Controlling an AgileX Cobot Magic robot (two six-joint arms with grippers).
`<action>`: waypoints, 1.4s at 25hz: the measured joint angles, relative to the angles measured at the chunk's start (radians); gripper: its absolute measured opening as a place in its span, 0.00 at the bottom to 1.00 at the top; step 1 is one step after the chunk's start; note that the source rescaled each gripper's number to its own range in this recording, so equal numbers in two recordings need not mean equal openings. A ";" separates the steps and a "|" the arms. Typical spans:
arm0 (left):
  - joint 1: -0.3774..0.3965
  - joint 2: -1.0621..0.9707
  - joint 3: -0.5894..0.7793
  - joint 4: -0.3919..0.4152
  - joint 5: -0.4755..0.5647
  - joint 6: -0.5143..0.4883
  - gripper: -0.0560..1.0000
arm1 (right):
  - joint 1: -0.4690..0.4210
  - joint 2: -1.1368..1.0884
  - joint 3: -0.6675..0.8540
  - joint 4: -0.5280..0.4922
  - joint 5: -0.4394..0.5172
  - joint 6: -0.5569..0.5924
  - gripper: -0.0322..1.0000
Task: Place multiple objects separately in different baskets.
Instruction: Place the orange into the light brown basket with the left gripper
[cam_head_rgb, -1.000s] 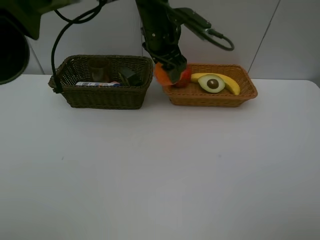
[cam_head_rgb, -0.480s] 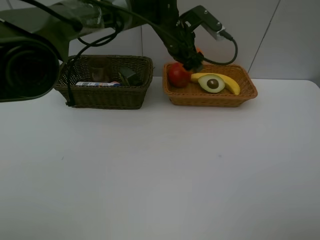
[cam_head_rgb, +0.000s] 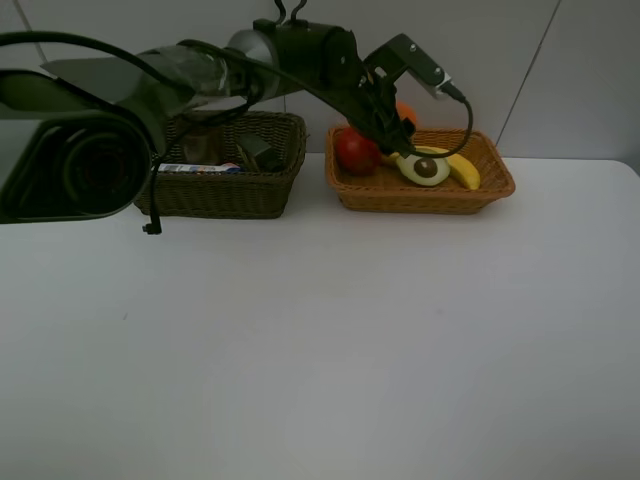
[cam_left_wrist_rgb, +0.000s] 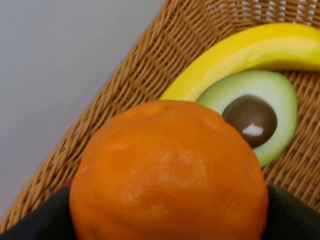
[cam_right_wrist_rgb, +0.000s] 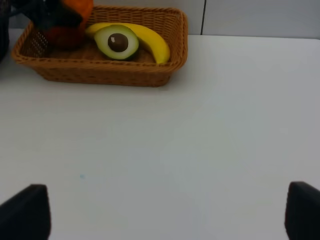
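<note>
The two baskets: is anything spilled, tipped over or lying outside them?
Nothing stands out. The tan basket holds the banana, avocado half and apple; the orange sits between the left gripper's fingers above it. The dark basket stands upright, and nothing lies on the table.

We see a plain white table (cam_head_rgb: 320, 350) filling most of the high view, with a pale wall (cam_head_rgb: 560, 70) behind it. A dark seam (cam_head_rgb: 527, 75) runs slantwise down the wall on the right.
</note>
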 joint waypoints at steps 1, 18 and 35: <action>0.000 0.006 0.000 -0.007 -0.002 0.000 0.92 | 0.000 0.000 0.000 0.000 0.000 0.000 0.99; -0.001 0.044 0.000 -0.036 -0.012 0.001 0.92 | 0.000 0.000 0.000 0.000 0.000 0.000 0.99; -0.002 0.044 0.000 -0.037 -0.038 0.025 1.00 | 0.000 0.000 0.000 0.000 0.000 0.000 0.99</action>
